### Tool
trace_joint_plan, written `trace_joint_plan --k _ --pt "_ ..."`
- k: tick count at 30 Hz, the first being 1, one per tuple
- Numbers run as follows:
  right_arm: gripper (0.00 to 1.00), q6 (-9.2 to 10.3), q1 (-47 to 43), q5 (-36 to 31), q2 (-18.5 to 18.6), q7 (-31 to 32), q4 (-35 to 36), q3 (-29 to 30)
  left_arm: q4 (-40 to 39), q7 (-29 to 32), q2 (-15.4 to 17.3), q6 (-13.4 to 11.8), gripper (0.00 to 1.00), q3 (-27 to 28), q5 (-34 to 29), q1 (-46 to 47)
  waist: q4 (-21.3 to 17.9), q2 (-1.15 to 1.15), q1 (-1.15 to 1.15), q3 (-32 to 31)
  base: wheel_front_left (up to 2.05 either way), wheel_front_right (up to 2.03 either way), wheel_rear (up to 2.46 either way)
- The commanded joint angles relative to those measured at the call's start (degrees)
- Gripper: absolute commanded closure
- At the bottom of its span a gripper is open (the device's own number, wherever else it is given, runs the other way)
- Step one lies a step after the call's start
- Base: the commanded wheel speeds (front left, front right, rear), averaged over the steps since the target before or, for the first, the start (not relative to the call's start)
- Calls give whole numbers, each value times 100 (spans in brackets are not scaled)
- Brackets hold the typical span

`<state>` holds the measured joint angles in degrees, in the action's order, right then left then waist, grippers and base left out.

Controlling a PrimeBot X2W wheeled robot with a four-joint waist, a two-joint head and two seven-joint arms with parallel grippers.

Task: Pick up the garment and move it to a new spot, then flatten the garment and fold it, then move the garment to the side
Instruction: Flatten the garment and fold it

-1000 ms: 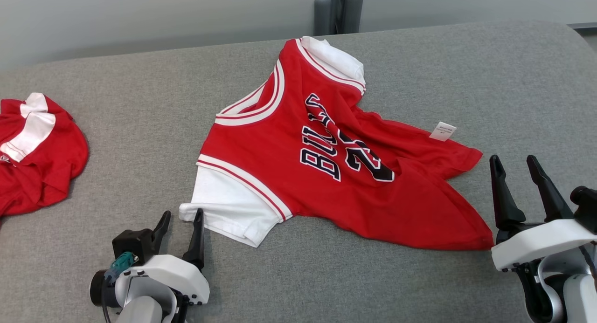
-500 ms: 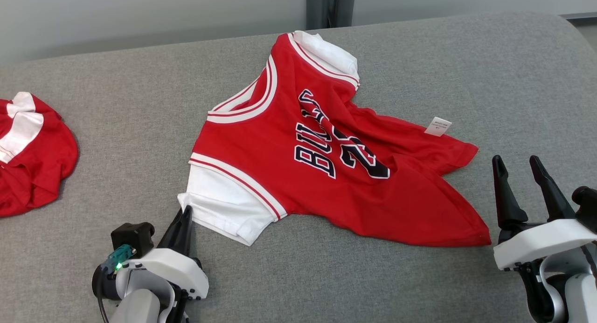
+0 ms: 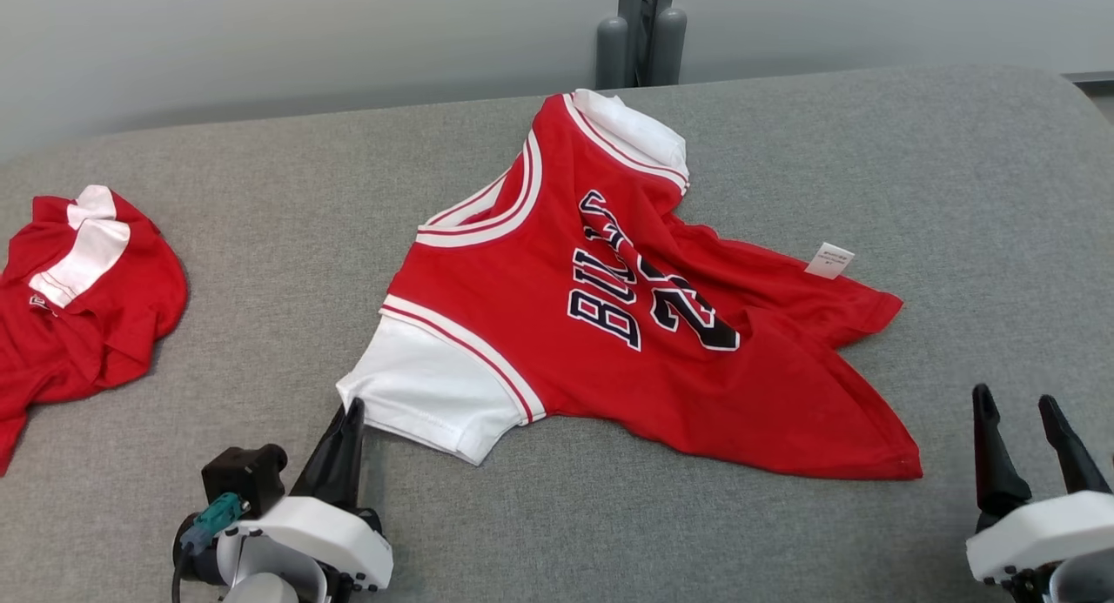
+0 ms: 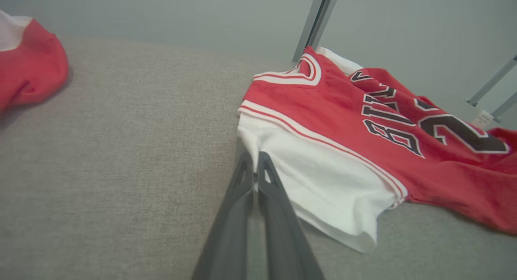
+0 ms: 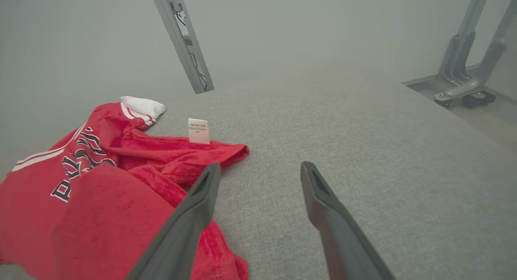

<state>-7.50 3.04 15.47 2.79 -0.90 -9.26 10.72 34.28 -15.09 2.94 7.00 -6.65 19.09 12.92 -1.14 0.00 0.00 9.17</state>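
One big grey padded surface (image 3: 261,264) spans the head view. Red jersey (image 3: 522,298) lies mid-surface, crumpled, black lettering face up, neckline toward the robot's L, hem toward its R. Near white sleeve (image 3: 426,394) is spread fairly flat; the far one is bunched by the surface's back edge. 2nd red garment (image 3: 87,324) sits heaped at far L, well apart from the jersey. Grey post (image 3: 642,29) stands behind the surface.

L gripper (image 3: 351,409) is at lower L w/ fingers pressed together, tips pinching the corner edge of the near sleeve. The L wrist view shows a sliver of white cloth btwn them. R gripper (image 3: 1014,396) is at lower R, fingers spread wide w/ nothing btwn them, near the hem corner but apart from it. Small white tag (image 3: 829,260) sticks out at the jersey's far R edge.
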Motion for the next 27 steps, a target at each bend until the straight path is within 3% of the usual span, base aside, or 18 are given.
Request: trace_joint_plan --k 1,9,19,27 --pt "0 2 -120 148 25 -76 -37 60 -81 -13 69 23 100 -16 -19 -83 -3 0 0 -44 0 0 0" --pt "0 2 -376 1203 25 -212 -561 -339 -595 170 174 -48 100 -20 70 -431 -77 0 0 -51 0 0 0" --pt "0 2 15 2641 28 -291 -1554 -866 -1287 540 204 -264 100 -109 66 -687 102 0 0 -64 0 0 0" --pt "0 2 212 3223 21 -360 -1982 -1136 -1507 617 179 -327 100 -195 123 -797 270 0 0 -114 0 0 0"
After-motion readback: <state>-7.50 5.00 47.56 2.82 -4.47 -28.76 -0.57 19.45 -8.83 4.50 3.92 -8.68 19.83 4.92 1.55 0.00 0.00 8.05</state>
